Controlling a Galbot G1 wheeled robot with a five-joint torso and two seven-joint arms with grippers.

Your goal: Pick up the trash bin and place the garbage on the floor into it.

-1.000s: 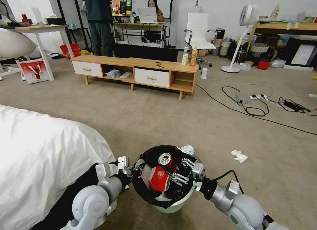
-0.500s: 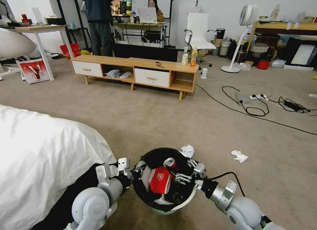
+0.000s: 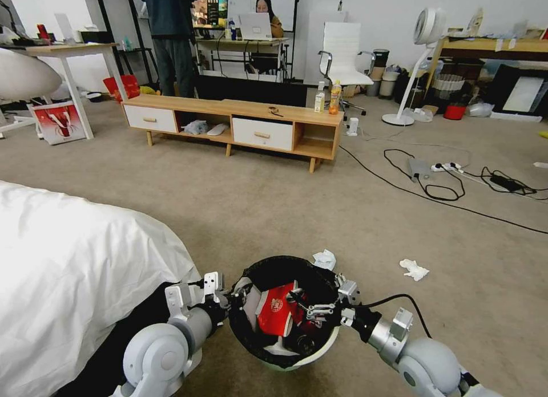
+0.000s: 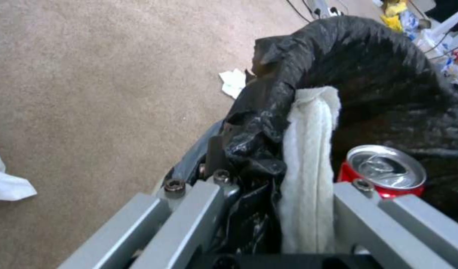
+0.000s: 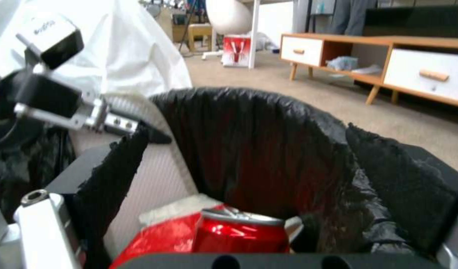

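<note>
Left pincer [image 3: 231, 298] pinches the rim of the trash bin [image 3: 297, 354] on the side nearest the bed [image 3: 74, 271], with the black liner caught between its fingers [image 4: 189, 209]. Right pincer [image 3: 311, 308] reaches down inside the bin, spread apart above the red can [image 5: 239, 233] and the red-white wrapper [image 3: 274, 314]. Two crumpled tissues lie on the floor [image 3: 285, 214]: one [image 3: 325, 259] just beyond the bin, another [image 3: 414, 269] farther toward the black cables [image 3: 445, 194].
</note>
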